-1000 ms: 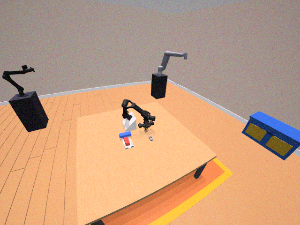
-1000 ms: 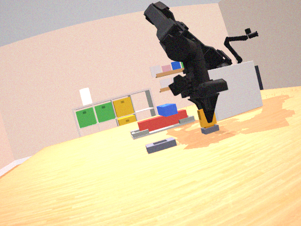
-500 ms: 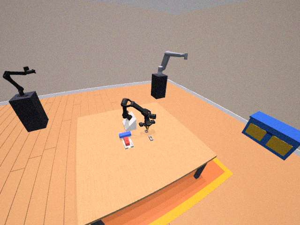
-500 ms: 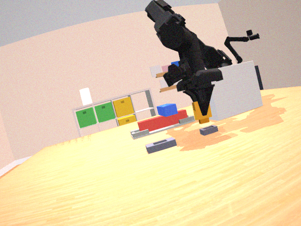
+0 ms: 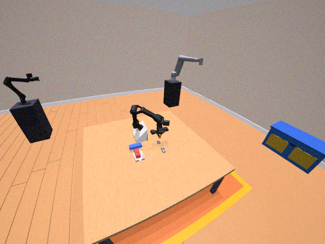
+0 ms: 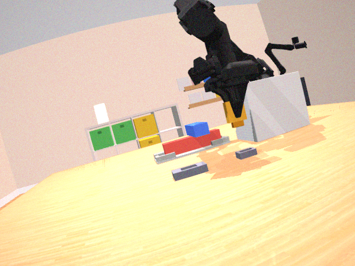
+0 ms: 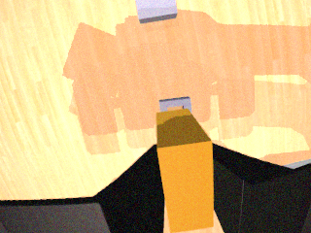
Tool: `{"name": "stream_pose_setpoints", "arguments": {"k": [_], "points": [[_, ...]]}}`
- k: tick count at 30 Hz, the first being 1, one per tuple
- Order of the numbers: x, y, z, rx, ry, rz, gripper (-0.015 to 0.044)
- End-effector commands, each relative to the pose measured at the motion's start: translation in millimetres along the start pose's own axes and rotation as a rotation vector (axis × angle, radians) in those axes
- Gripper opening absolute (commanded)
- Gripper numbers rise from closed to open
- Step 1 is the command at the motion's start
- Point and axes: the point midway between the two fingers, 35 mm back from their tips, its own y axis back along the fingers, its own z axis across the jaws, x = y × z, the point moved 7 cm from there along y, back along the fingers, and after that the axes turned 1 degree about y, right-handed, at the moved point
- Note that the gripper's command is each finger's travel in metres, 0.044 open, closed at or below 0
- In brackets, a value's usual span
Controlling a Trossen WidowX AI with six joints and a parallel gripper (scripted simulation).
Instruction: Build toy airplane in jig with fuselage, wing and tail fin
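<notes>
Top looks steeply down from high, far off; exterior sits low, near—wrist peers down close—all sharing the tabletop (image 5: 147,183) (image 6: 177,223) (image 7: 39,146).

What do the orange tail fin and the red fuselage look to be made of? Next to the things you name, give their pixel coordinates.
Orange tail fin (image 5: 159,136) (image 6: 228,111) (image 7: 187,186): likely painted wood or plastic; flat, even color with no visible grain.
Red fuselage (image 5: 137,153) (image 6: 177,145): seemingly matte plastic or painted wood; plain faces, no sharp highlights.
</notes>
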Motion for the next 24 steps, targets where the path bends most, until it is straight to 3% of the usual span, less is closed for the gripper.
{"name": "stream_pose_setpoints", "arguments": {"k": [1,24], "points": [[0.5,13.9,-0.4,0.001,-0.004,0.010,0.0000],[4.4,66.6,-9.8,0.028,0.004,0.041,0.0000]]}}
